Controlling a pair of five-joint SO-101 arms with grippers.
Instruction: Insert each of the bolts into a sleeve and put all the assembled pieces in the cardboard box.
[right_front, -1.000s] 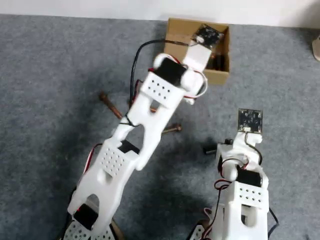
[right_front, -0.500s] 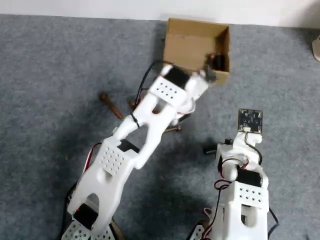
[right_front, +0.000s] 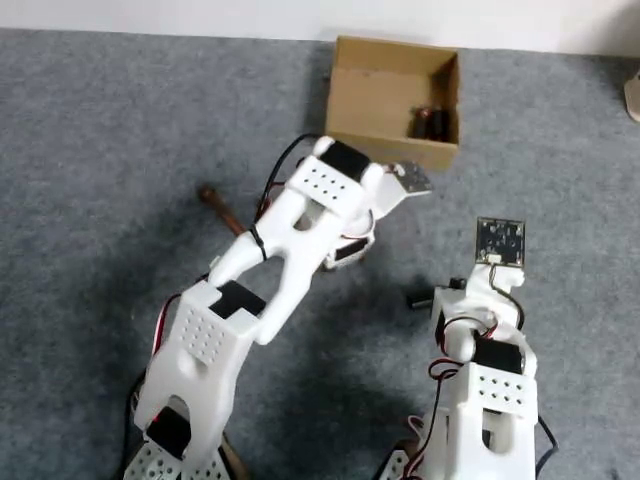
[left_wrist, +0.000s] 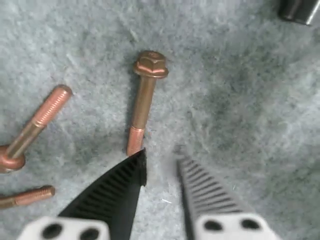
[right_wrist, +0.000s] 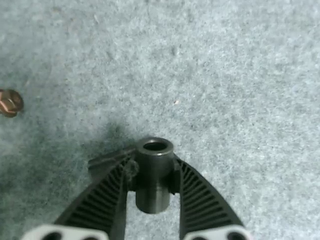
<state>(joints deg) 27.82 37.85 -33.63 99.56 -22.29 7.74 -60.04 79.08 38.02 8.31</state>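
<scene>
Hovering low over the grey counter (right_front: 100, 120) nr its ctr, the left tool (left_wrist: 161, 159) is released, jaws spread w/ nothing btwn them. A copper bolt (left_wrist: 142, 102) lies flat just ahead of it, threaded end right at the black finger's tip, hex head pointing away. Two more lie beside it, apart from each other: a second bolt (left_wrist: 37, 125) and a third bolt (left_wrist: 25, 196), both flat on the counter.

From above, the left arm (right_front: 290, 230) stretches from the near left corner toward the ctr, covering most of that cluster. One exposed bolt (right_front: 218, 205) shows on its left-edge side; can't tell which of the three it is.

The right tool (right_wrist: 152, 164), right of the counter's ctr, is clenched on a dark sleeve (right_wrist: 154, 180), ribbed fingers pressing both sides, bore facing the wrist camera. Can't tell if the sleeve touches the counter. A bolt head (right_wrist: 10, 102) lies off to one side.

The cardboard box (right_front: 375, 95) sits at the far edge, right of ctr, top open. Dark assembled pieces (right_front: 432, 123) lie inside by its right wall.
</scene>
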